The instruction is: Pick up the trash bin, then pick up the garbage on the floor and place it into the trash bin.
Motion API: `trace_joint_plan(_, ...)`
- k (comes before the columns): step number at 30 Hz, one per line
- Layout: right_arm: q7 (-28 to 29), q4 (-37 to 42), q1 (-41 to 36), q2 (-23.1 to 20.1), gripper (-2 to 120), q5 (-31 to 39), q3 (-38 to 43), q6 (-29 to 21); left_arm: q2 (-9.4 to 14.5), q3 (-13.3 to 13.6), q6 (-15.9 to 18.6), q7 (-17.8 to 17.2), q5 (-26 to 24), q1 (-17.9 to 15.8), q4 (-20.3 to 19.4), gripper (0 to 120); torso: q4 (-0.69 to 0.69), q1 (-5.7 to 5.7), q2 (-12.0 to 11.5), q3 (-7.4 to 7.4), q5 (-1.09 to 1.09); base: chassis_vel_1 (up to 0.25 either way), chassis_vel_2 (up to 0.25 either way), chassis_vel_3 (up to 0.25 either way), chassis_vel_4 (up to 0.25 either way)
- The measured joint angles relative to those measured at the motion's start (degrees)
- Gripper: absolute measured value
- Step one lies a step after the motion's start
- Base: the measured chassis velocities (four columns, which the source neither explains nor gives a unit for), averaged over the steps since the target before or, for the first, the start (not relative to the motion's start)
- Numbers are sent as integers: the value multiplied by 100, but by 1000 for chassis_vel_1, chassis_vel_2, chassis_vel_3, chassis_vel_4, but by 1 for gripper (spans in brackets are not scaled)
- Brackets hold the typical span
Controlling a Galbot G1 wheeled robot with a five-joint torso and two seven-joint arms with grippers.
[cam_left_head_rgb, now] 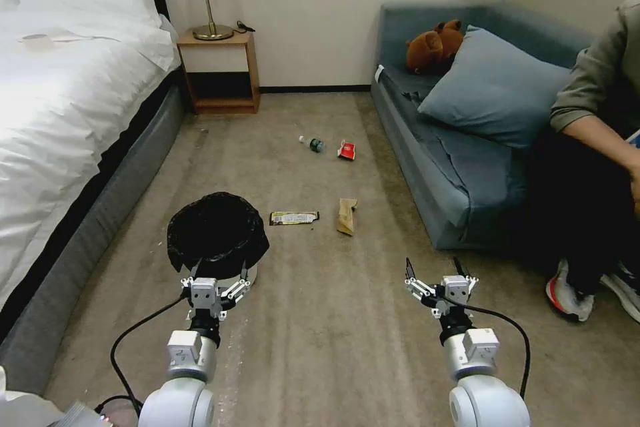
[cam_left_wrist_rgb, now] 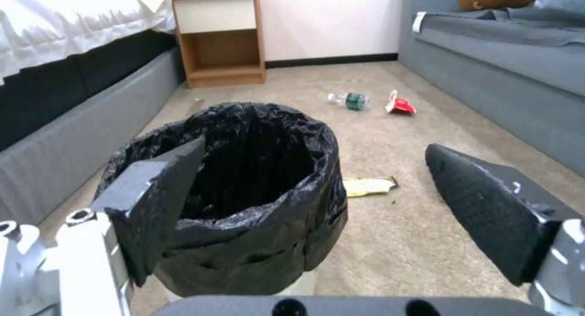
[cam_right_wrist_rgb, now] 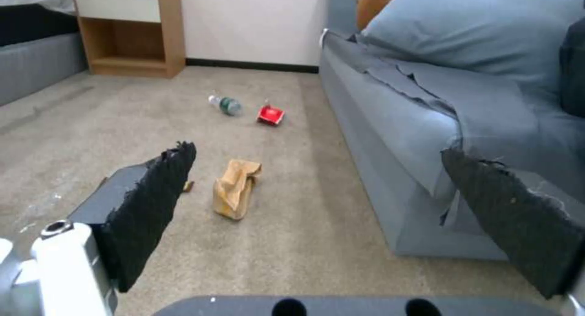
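Left hand (cam_left_head_rgb: 217,272) released, lower left of frame, at near rim of bin (cam_left_head_rgb: 217,232); right hand (cam_left_head_rgb: 438,270) released, lower right, idle. Garbage (cam_left_head_rgb: 294,217) mid-frame on floor (cam_left_head_rgb: 320,333). Risk: pinching only loose bag, bin slipping or tipping

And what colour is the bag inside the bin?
Black, crinkly bag, best seen in the left wrist view.

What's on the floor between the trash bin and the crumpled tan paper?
The flat yellow-and-black wrapper lies on the carpet between the trash bin and the tan paper, apart from both, as the head view shows.
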Motion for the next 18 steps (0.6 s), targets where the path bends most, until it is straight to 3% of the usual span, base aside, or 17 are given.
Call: trace_joint_plan(18,0,0,0,0,100,0,0,0,0,0,0,0,0,0,0,97,0,0,0,0,0,0,0,0,0)
